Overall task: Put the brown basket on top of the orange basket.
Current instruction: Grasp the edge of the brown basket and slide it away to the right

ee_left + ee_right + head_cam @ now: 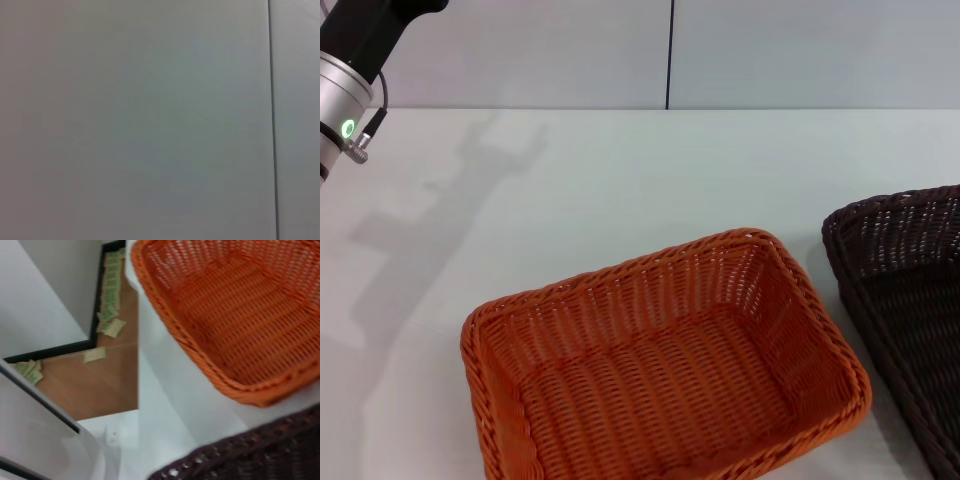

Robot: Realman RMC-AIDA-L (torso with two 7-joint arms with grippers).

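Two baskets on a white table [620,190], before any grasp. The orange basket [660,370] sits empty at lower centre of the head view, long axis running obliquely from lower left to upper right. The brown basket [910,300] stands just beside it at the right edge of that frame, partly cut off, apart from it by a narrow strip of table.

Hazards, as judged. (1) The orange basket lies askew relative to the brown one; unless the brown basket is turned to match, its base may land on the braided rim and rock or slide off rather than nest. (2) The flared open-weave walls flex, so a pinch on one rim may let the basket tilt or slip in transit. (3) The gap between the baskets is small; a low lift could catch the orange rim and push that basket toward the near table edge, past which the right wrist view shows the floor [95,375].

Relative position. Neither end effector appears in any view, but the left is wide open and the right part open; whether the right is holding anything cannot be told. Only the left arm [350,70] shows, raised at upper left of the head view, well apart from both baskets. The right wrist view has the brown basket's rim [240,450] closest to the camera, the orange basket [235,315] beyond it, which suggests the right arm is near the brown basket.
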